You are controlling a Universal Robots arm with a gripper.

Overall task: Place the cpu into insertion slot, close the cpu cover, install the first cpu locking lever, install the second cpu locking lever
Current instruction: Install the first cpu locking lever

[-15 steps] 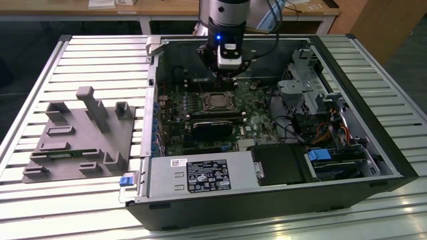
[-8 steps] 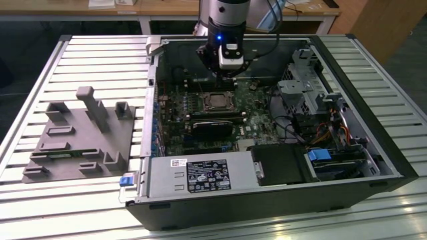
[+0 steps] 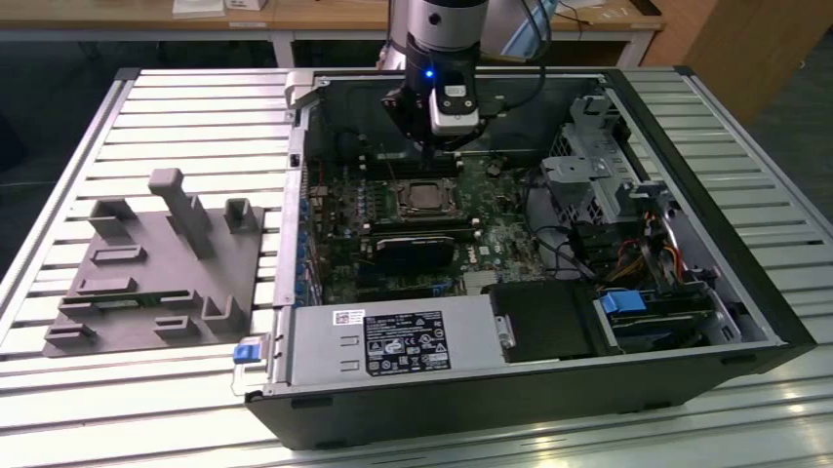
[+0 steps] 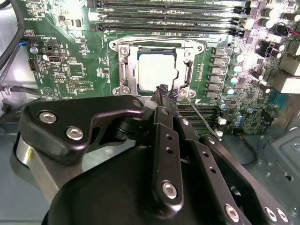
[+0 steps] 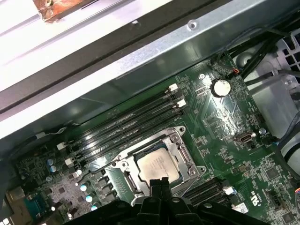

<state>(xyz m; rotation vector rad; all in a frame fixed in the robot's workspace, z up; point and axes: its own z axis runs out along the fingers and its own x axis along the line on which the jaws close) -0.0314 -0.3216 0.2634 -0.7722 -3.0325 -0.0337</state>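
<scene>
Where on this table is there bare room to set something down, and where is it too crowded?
Bare table slats lie beyond the grey fixture, and more on its near side, left of the computer case in the exterior view. Inside the case it is crowded: the gripper hangs by the cpu, with cables toward the exterior view's right.
</scene>
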